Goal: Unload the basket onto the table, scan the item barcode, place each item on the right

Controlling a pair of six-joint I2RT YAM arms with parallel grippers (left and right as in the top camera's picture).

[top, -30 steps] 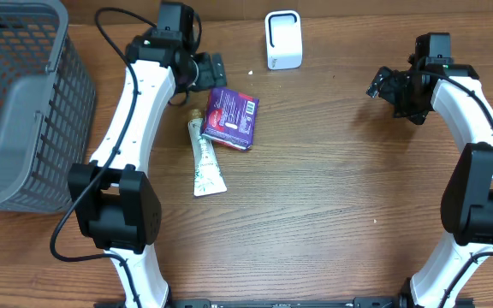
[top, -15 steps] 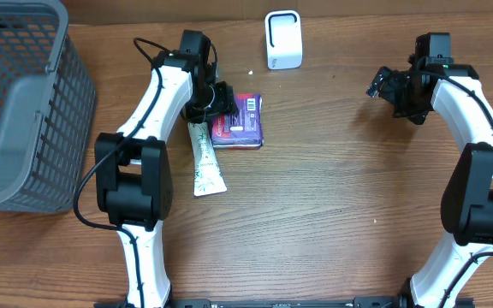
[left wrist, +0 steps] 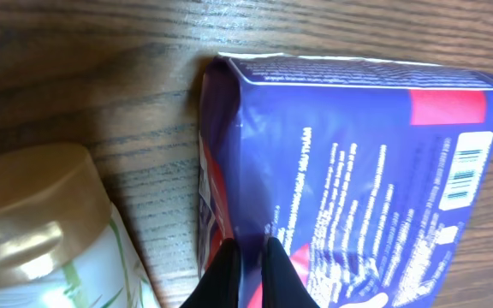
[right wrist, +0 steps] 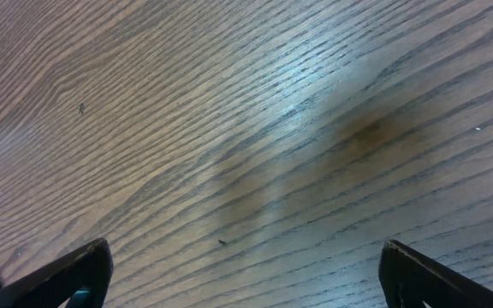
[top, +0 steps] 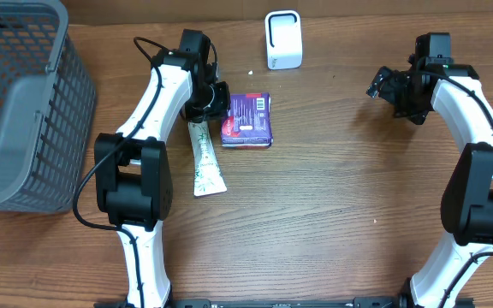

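From overhead, I see the purple packet (top: 246, 120) lying flat on the table (top: 332, 214), toward the far edge and a little left of centre. The left gripper (top: 218, 101) sits at the packet's left end, touching it. A pale tube (top: 204, 158) lies just beside the packet on its left, running toward the near edge, with its cap end under the arm. The white scanner (top: 283, 39) stands at the far edge, near the packet but apart from it. A grey basket (top: 24, 111) fills the far left corner. The right gripper (top: 383, 84) hangs over bare wood near the far right, well apart from everything else.

On the left wrist view, I see the two fingers (left wrist: 225, 274) drawn almost together, with nothing pinched between them. The barcode (left wrist: 467, 169) is printed on the upward face, at the end away from the fingers. The tube's tan cap (left wrist: 32, 214) lies just to the left of the packet. The two are not touching.

On the right wrist view, the fingers (right wrist: 75, 275) stand wide apart at the two lower corners, with only wood grain between them and nothing in the grip.
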